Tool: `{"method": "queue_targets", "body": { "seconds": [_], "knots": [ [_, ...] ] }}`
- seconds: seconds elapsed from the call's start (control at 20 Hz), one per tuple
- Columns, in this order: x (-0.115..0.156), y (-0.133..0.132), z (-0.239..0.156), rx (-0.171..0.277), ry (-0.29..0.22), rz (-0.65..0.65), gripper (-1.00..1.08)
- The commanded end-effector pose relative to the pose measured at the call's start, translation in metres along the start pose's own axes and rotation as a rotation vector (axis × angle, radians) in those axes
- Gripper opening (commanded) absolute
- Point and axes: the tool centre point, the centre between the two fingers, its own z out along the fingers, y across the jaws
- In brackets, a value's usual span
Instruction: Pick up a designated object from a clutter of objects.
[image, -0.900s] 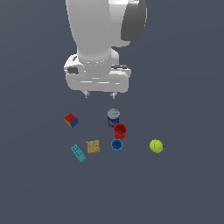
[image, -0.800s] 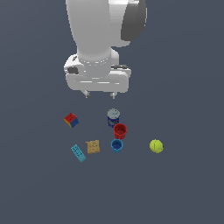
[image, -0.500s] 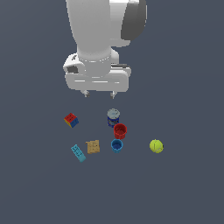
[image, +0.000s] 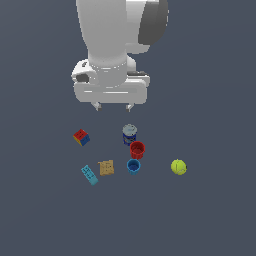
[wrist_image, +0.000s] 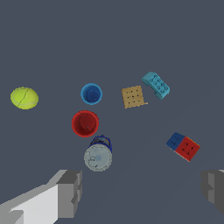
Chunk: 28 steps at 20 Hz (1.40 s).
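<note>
The small blue cup (image: 133, 166) stands upright, just in front of the red cup (image: 137, 149) and apart from it. It also shows in the wrist view (wrist_image: 91, 93), next to the red cup (wrist_image: 85, 123). My gripper (image: 113, 106) hangs open and empty well above the clutter, behind the silver-lidded can (image: 129, 134). In the wrist view the gripper (wrist_image: 141, 192) has its fingers spread wide, with the can (wrist_image: 98, 155) near one finger (wrist_image: 70, 192). Nothing is held.
A yellow-green tennis ball (image: 178, 167) lies at the exterior view's right. A tan cracker square (image: 106, 167), a light-blue toy brick (image: 89, 175) and a multicoloured cube (image: 81, 137) lie at the exterior view's left. All rest on a dark grey floor.
The gripper has hardly shifted and stays open above the clutter. None of the objects has moved.
</note>
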Motion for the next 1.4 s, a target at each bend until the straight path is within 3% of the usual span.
{"method": "queue_targets", "body": {
  "seconds": [0.0,0.45,0.95,1.35],
  "knots": [
    [0.003,-0.001,0.004,0.0,0.0,0.003,1.0],
    [0.032,-0.016,0.045,-0.001,0.009,0.035,1.0],
    [0.075,-0.049,0.136,0.003,0.026,0.103,1.0],
    [0.091,-0.069,0.195,0.01,0.035,0.144,1.0]
  ]
}}
